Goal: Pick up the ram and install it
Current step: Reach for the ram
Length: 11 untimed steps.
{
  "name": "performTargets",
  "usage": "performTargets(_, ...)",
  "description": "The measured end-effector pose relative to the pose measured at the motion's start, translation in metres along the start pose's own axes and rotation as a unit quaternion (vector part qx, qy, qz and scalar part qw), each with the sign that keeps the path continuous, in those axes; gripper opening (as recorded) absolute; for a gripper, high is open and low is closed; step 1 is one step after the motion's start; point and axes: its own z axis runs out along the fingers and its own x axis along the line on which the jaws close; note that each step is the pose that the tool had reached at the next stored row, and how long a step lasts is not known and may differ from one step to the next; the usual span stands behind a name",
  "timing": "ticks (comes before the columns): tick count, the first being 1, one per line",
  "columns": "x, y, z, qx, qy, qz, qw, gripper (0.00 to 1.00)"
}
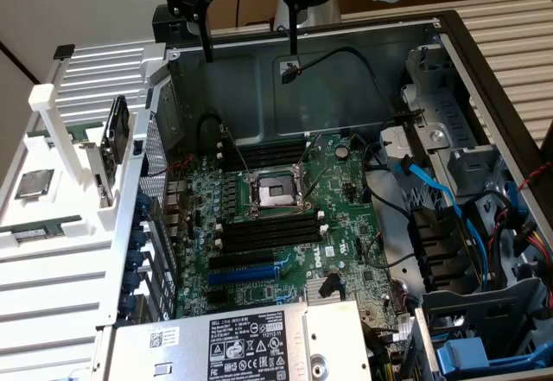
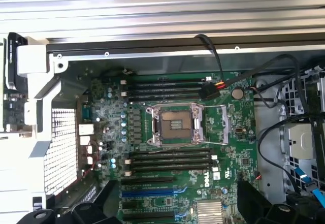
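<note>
Exterior view: at the top, above the far wall of the open computer case [image 1: 346,61], the gripper [image 1: 251,51]; jaws spread wide, nothing between them, touching nothing; well apart from the ram [image 1: 41,229]. Ram lying flat in a groove of the white rack [image 1: 52,277] at the exterior view's left, outside the case; green, with a white label; not yet in any slot. Near it on the same rack, a square silver processor chip [image 1: 33,184]. Inside the case, the motherboard [image 1: 337,225] with its processor socket [image 1: 275,193]; on both sides of the socket, long black slots [image 1: 268,232]. Wrist view: looking down on the same motherboard [image 2: 238,148]; socket [image 2: 177,125] in the middle; dark fingers [image 2: 261,203] at the picture's edge.
</note>
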Motion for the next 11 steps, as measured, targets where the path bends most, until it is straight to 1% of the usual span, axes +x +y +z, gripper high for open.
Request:
performTargets(3,0.010,0.0000,-0.0002,0.0001,-0.0027,0.000,1.0000,0.99)
performTargets(8,0.028,-0.0001,-0.0006,0.0003,-0.0059,0.000,1.0000,0.99)
performTargets(11,0.040,-0.0005,-0.0009,0.0002,-0.0075,0.000,1.0000,0.99)
